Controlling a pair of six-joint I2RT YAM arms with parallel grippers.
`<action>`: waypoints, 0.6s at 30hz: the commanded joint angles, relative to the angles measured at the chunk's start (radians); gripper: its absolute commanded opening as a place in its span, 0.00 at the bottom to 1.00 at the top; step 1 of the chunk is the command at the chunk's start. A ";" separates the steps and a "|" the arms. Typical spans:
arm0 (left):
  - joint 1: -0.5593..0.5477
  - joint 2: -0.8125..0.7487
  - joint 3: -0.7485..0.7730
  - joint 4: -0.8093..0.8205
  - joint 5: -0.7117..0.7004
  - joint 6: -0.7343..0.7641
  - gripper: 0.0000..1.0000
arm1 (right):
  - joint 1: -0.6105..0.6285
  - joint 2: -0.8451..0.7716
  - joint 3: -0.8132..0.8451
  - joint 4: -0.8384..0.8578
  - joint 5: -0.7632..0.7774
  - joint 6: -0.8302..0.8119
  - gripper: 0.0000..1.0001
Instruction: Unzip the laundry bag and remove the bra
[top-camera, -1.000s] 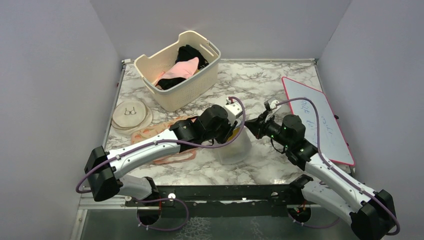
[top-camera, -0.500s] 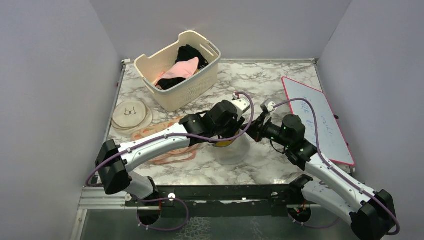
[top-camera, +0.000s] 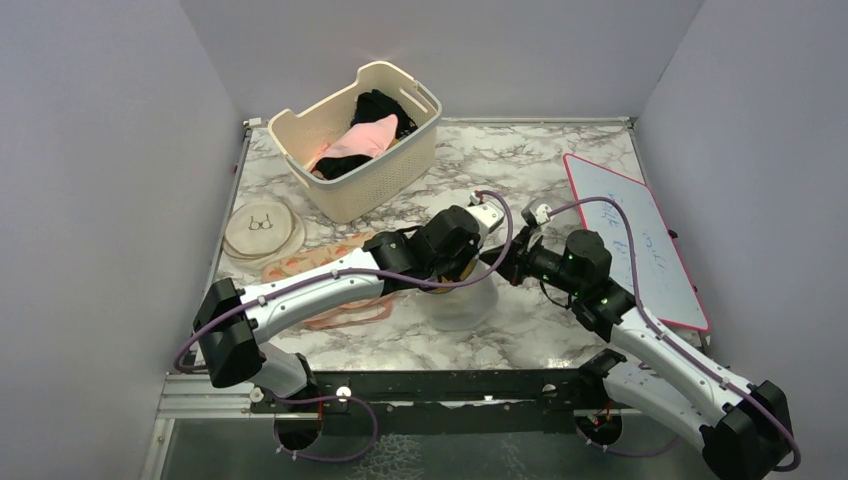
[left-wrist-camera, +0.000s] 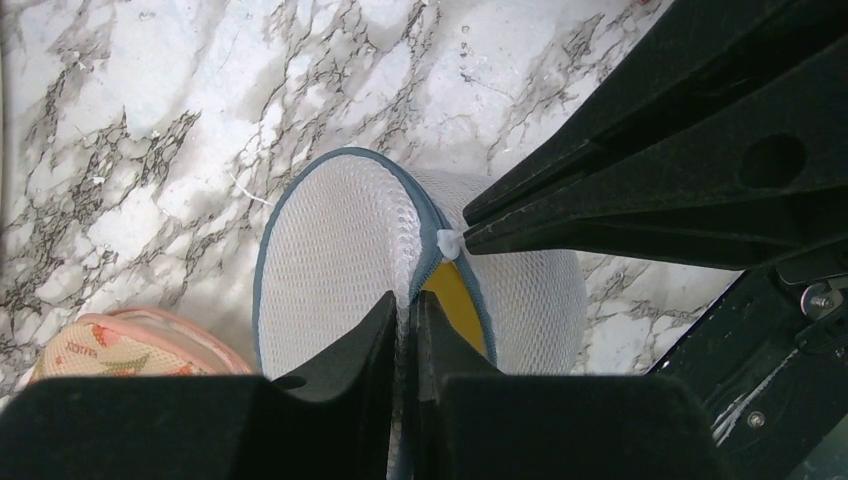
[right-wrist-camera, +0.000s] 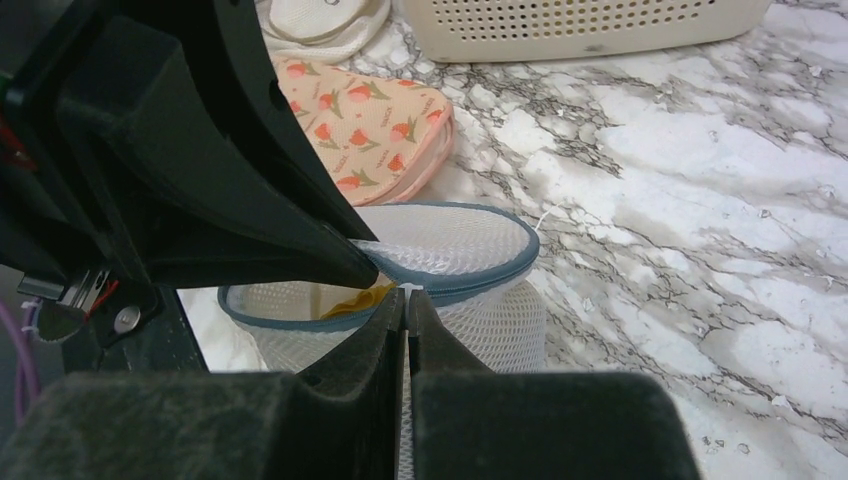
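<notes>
At the middle of the bench (top-camera: 560, 170) the laundry bag (top-camera: 462, 306) stands partly unzipped. The left jaws are pinched tight on its floppy mesh lid (left-wrist-camera: 340, 250), the right jaws closed on the white zip pull (left-wrist-camera: 449, 242). Light and limp, it looks best held by its stiffer rim (left-wrist-camera: 262, 290).

You are seeing only a yellow sliver (left-wrist-camera: 452, 295) inside the laundry bag (left-wrist-camera: 330, 255); the left arm (top-camera: 330, 290) is covering the bag's top, and the writing on the whiteboard (top-camera: 660, 250) is showing too small to read.
</notes>
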 joint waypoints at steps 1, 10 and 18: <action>-0.017 -0.026 0.010 0.003 -0.042 0.015 0.00 | -0.005 -0.019 -0.007 0.014 0.074 0.031 0.01; -0.035 -0.126 -0.039 0.062 -0.035 0.029 0.00 | -0.009 0.068 0.019 0.000 0.165 0.063 0.01; -0.035 -0.168 -0.070 0.089 -0.032 0.023 0.00 | -0.054 0.149 0.047 0.017 0.154 0.080 0.01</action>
